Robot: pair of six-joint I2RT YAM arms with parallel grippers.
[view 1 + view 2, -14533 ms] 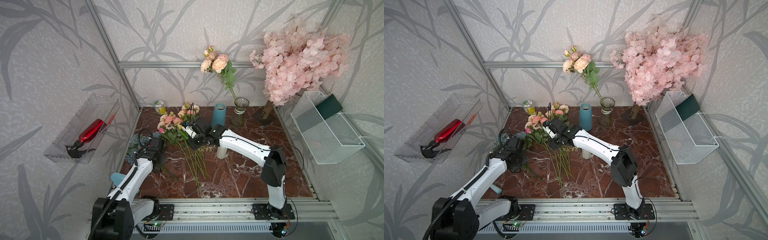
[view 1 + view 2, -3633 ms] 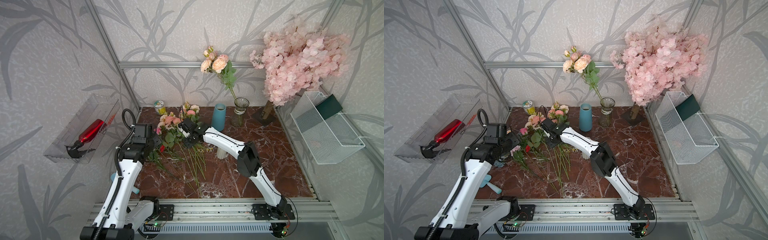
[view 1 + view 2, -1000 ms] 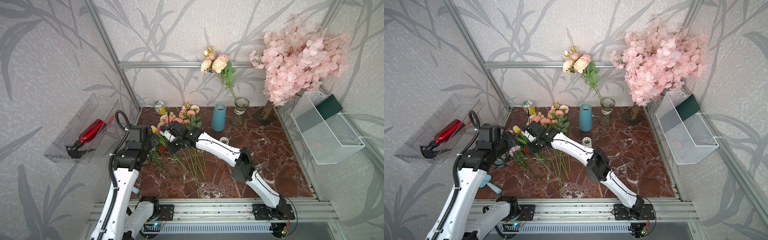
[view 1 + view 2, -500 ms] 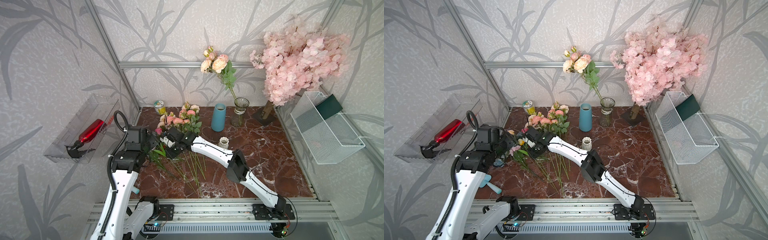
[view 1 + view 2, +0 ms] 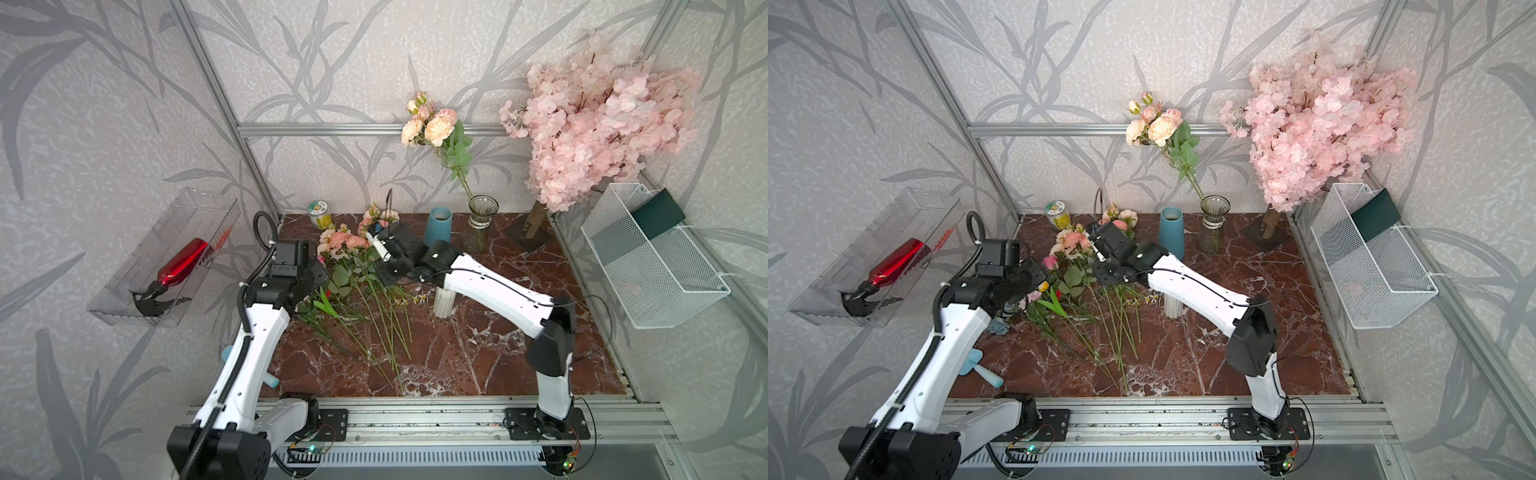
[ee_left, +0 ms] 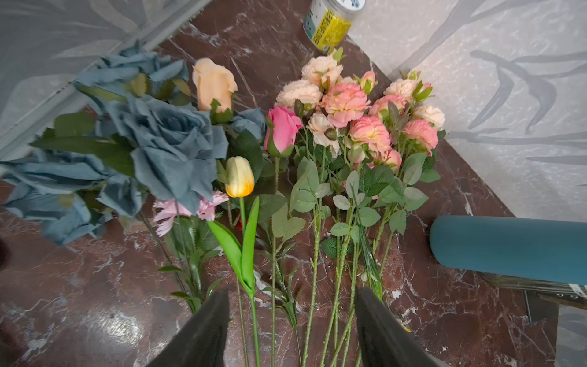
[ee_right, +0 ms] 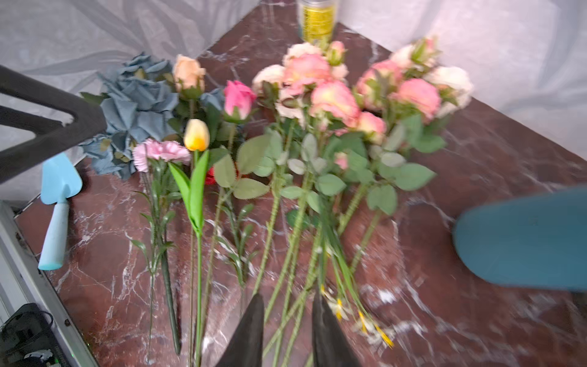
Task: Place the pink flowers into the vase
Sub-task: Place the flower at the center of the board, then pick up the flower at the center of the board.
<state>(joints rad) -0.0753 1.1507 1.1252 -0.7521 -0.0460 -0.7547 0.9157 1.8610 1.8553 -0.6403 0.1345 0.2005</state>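
Right wrist view: the right gripper (image 7: 287, 297) has its jaws narrowly parted above the green stems of the pink flowers (image 7: 330, 95), which lie flat on the tabletop (image 7: 476, 152). It is not pinching them. The left gripper (image 6: 292, 290) hangs wide open and empty. In a top view, one spray (image 5: 430, 126) stands in the glass vase (image 5: 482, 216), so most of the job looks undone.

Two robot arms (image 5: 490, 286), three vases (image 5: 438, 226), one jar (image 5: 320, 214), one blossom tree (image 5: 590, 124), one spray bottle (image 5: 183, 264), one trowel (image 5: 976, 361)
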